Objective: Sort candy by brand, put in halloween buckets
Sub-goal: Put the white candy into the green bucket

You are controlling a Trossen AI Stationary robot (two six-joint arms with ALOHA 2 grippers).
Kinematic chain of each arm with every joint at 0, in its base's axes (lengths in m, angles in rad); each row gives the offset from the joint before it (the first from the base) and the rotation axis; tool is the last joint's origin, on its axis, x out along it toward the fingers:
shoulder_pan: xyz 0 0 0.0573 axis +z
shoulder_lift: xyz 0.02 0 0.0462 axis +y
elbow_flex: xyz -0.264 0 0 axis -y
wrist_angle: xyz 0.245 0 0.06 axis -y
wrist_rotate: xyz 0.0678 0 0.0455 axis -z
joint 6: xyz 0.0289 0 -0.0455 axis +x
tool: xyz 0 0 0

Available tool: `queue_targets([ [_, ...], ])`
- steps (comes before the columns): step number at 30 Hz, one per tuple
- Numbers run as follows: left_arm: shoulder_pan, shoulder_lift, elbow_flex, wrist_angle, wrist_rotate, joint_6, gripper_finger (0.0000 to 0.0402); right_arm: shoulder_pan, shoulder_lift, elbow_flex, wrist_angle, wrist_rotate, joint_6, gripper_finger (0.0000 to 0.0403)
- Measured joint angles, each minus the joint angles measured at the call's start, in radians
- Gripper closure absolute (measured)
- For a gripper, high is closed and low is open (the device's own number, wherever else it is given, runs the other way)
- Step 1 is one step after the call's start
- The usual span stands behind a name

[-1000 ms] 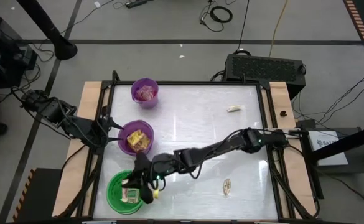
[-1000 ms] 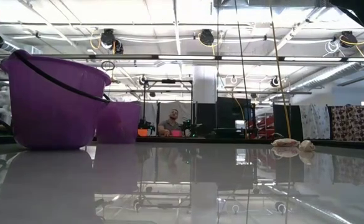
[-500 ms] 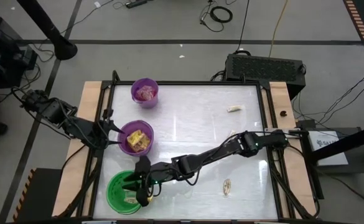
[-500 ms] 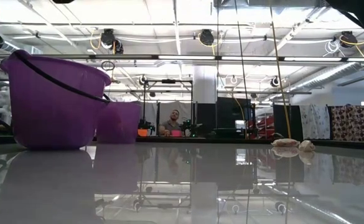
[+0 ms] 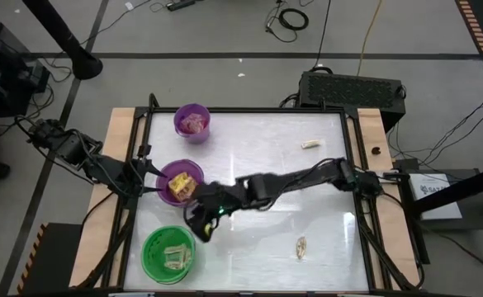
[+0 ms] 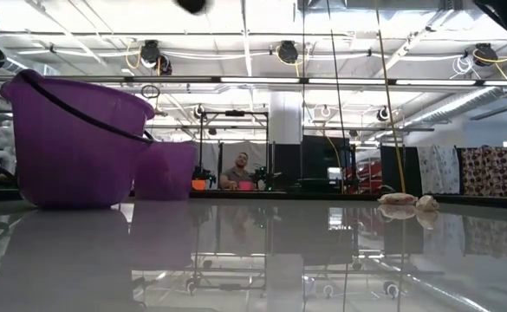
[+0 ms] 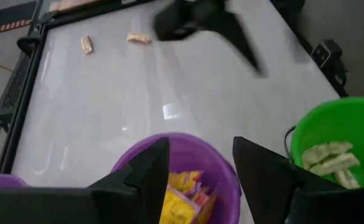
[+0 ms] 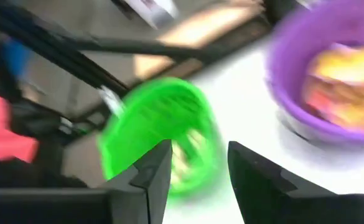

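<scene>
Three halloween buckets stand along the table's left side. The small purple one (image 5: 191,122) holds pink candy, the wider purple one (image 5: 180,182) yellow packets, and the green one (image 5: 168,254) pale tan pieces. My right gripper (image 5: 198,223) hangs open over the bare table between the wider purple bucket and the green bucket (image 8: 157,130), with nothing between its fingers (image 8: 197,180). My left gripper (image 7: 200,171) waits open at the left rim of the wider purple bucket (image 7: 175,186). Three loose candy pieces lie on the table, two far right (image 5: 310,144) and one near right (image 5: 300,246).
The wooden table frame (image 5: 121,132) borders the white top. My right arm (image 5: 307,177) stretches across the middle of the table from the right. The centre and right of the table hold only the three loose pieces. In the low view both purple buckets (image 6: 75,143) stand at the left.
My right gripper has moved off from over the green bucket and drawn back toward the table's far edge, to beside the wider purple bucket, tipping up and rolling as it went. The tan pieces stay in the green bucket. My left arm has kept still.
</scene>
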Motion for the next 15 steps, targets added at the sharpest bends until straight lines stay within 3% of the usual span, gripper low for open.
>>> queue_targets([
  [8,0.000,0.043,0.000,0.081,-0.007,-0.007,0.0217,-0.135,-0.145,0.001,-0.574,0.056,-0.024,0.0261],
  [15,0.002,0.069,0.000,0.080,-0.129,-0.178,0.0217,-0.287,-0.180,-0.001,-1.007,0.149,-0.197,0.0229],
])
